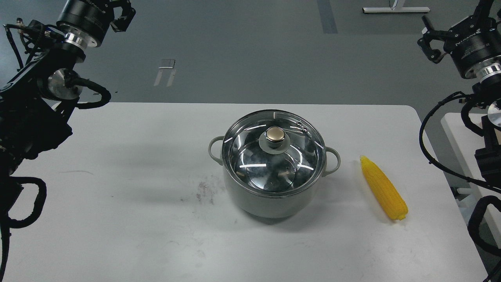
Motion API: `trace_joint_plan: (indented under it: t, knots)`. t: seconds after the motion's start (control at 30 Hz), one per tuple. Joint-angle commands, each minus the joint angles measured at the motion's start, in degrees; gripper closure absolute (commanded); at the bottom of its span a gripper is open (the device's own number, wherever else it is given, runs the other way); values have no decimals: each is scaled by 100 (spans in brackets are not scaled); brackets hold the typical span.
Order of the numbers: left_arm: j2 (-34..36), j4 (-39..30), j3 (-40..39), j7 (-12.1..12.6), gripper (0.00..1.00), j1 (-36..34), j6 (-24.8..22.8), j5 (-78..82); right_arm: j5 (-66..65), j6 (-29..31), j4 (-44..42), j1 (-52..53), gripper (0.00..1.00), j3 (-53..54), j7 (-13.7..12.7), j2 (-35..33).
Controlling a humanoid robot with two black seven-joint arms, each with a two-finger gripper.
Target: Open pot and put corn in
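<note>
Fingers of both our arms hang high, off the counter, the right pair spread wide open, the left pair's spread impossible to tell.
Left fingers (121, 17) and right fingers (430, 43) frame a grey floor (250, 55); on our scuffed white counter (117, 176), the lidded pot (274, 196) sits centre, the corn (383, 188) just right.

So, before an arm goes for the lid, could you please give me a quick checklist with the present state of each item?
1. Glass lid seated on the pot: ok, closed.
2. Knob clear to grasp: ok.
3. Corn lying apart from the pot, on its right: ok.
4. Bare table left of the pot for setting the lid down: ok.
5. Left gripper and right gripper raised, holding nothing: ok.
6. Jaws open: right ok, left cannot tell.
</note>
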Motion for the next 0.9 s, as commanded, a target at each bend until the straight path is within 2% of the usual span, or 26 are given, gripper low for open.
trace_joint_plan:
  t: [0.0,0.33,0.5,0.73,0.87]
  knots:
    - [-7,0,5,-9,2,18,0,1,2,0,2,0,0,-5,0,1]
    - [11,26,-91,62,2,9,0,-78,2,0,2,0,0,-5,0,1]
    - [2,0,-109,-9,2,62,0,-105,2,0,2,9,0,4,0,1]
    - [-15,-167,14,9,2,97,0,1,19,0,11,-9,0,30,9,18]
    - [-7,-254,269,26,2,-122,0,623,37,0,2,-79,0,22,79,18]
